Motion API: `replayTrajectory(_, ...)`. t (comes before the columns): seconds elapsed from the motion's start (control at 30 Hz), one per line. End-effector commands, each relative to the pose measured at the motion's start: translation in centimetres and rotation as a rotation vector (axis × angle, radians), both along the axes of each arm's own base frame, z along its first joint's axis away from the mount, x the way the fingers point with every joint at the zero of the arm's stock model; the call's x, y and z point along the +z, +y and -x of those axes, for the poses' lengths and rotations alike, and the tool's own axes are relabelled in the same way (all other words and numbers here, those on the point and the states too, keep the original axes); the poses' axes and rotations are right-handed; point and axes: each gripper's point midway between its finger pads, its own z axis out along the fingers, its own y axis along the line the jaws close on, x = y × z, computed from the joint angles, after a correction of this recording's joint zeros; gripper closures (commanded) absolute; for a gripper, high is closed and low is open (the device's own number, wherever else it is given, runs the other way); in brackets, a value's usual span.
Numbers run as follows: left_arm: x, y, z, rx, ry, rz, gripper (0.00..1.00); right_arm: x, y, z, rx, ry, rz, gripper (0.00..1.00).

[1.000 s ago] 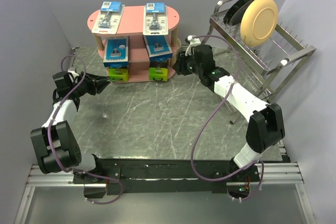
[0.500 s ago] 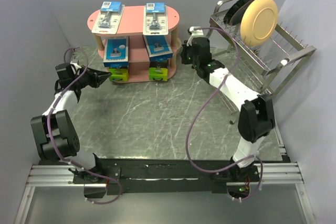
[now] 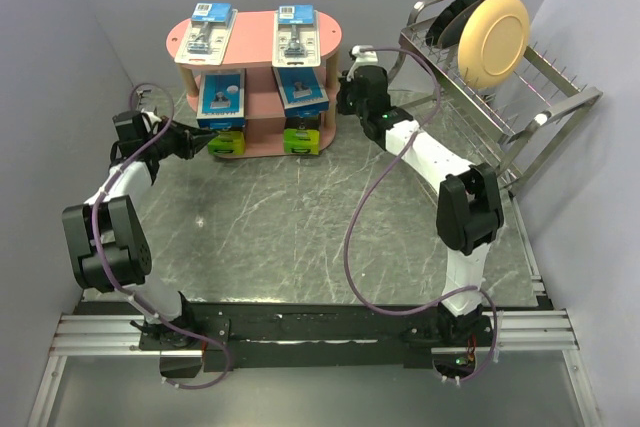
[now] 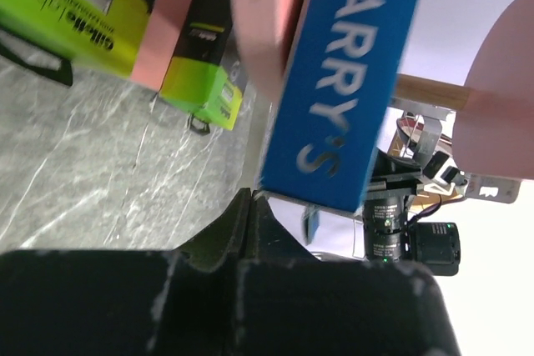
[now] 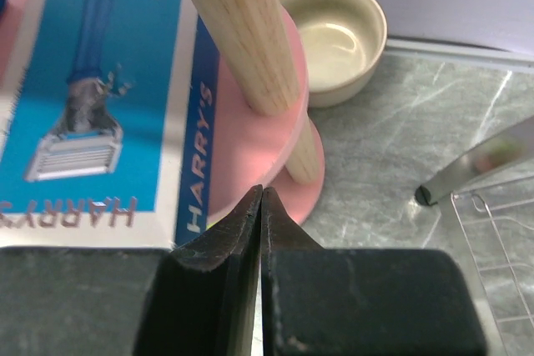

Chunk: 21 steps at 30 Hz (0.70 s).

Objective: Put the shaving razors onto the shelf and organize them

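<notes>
The pink shelf (image 3: 256, 39) stands at the back of the table with six shaving razors on it. Two clear blister packs (image 3: 207, 29) (image 3: 297, 32) lie on top, two blue-carded packs (image 3: 222, 99) (image 3: 300, 92) on the middle board, and two lime-ended boxes (image 3: 226, 141) (image 3: 301, 139) at the bottom. My left gripper (image 3: 200, 141) is shut and empty, its tips (image 4: 250, 198) right under the edge of a blue pack (image 4: 346, 81). My right gripper (image 3: 343, 97) is shut and empty at the shelf's right end, its tips (image 5: 261, 193) by the pink board (image 5: 250, 147) and the other blue pack (image 5: 92, 106).
A silver wire dish rack (image 3: 520, 97) with a cream plate (image 3: 493, 37) stands at the back right, close to my right arm. A small cream bowl (image 5: 334, 35) sits on the table behind the shelf's wooden post (image 5: 242, 31).
Both grippers have closed from part open to shut. My left gripper has moved up to the shelf's left side, and my right gripper has swung back to its right end.
</notes>
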Motion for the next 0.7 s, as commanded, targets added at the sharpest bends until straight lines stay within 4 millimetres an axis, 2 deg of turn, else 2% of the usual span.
replayTrajectory(0.0, 2.3, 0.3, -1.7, 0.007, -0.087, -0.032, 0.99, 3.6, 1.7, -0.8, 0.017, -0.085, -0.071, 0.91)
replayTrajectory(0.27, 2.2, 0.0, -2.9, 0.002, -0.092, -0.029, 0.98, 2.8, 3.8, 0.4, 0.067, -0.054, -0.093, 0.91)
replayTrajectory(0.67, 2.1, -1.1, -3.5, -0.019, -0.096, -0.019, 0.96, 1.9, 4.4, 1.5, 0.090, -0.022, -0.094, 0.90)
